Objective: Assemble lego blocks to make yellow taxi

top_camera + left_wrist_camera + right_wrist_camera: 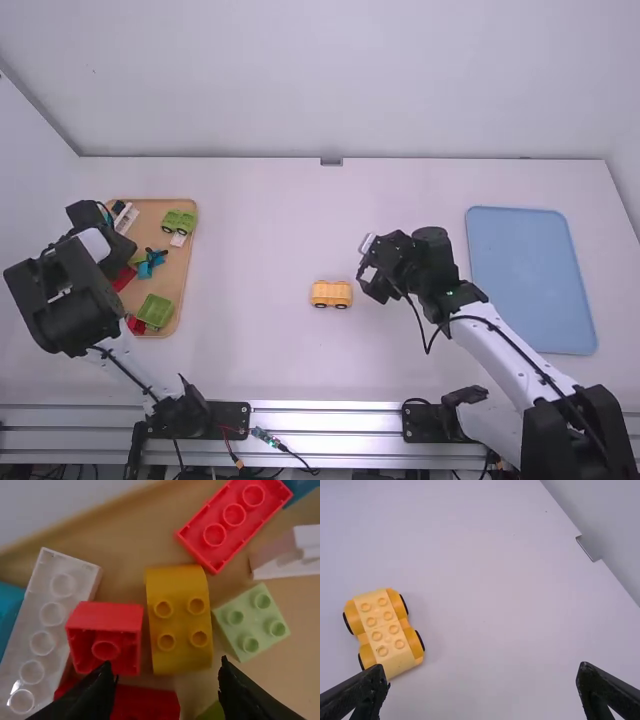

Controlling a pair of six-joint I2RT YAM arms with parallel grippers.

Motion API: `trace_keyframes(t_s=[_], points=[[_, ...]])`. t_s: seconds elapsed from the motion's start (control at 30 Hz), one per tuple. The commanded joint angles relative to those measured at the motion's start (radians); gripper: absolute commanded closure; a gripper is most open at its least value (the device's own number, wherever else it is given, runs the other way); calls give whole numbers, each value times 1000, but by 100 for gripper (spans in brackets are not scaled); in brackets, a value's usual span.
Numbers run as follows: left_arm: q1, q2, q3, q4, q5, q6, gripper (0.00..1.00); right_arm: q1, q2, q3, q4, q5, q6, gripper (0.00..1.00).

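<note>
My left gripper [105,240] is over the wooden tray at the left. In the left wrist view my left gripper [167,677] stands open above a yellow curved block [180,620], which lies between a red block [105,637] and a light green block [251,622]. The yellow car base [331,294] with black wheels stands mid-table. Right of it is my right gripper [368,270]. In the right wrist view the car base [384,630] lies near one finger of my open right gripper [482,680], with nothing held.
The wooden tray [183,262] holds several loose blocks, among them a green wheeled piece [178,222] and a green block [155,310]. A white long block [52,614] and a red brick [234,517] lie around the yellow block. A blue tray [530,280] rests at the right.
</note>
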Motion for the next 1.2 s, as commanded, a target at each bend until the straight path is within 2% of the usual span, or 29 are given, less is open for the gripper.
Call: trace_keyframes(t_s=[0.0,0.27,0.5,0.67,1.0,1.17], points=[[1,13,1,-1,-41,-35,46,0,-16,-10,-1,-1,3,1],[3,13,0,21,-55,-40,46,0,-16,-10,-2,-1,3,1],[-2,13,0,-9,-45,-47,51,0,-16,-10,-5,-1,3,1],[-2,13,3,-15,-2,-51,50,0,-16,-10,-5,-1,3,1],[-2,43,148,-199,-3,-45,45,0,-16,-10,-10,-1,3,1],[-1,51,168,-215,-1,-45,47,0,-16,-10,-20,9,3,1]])
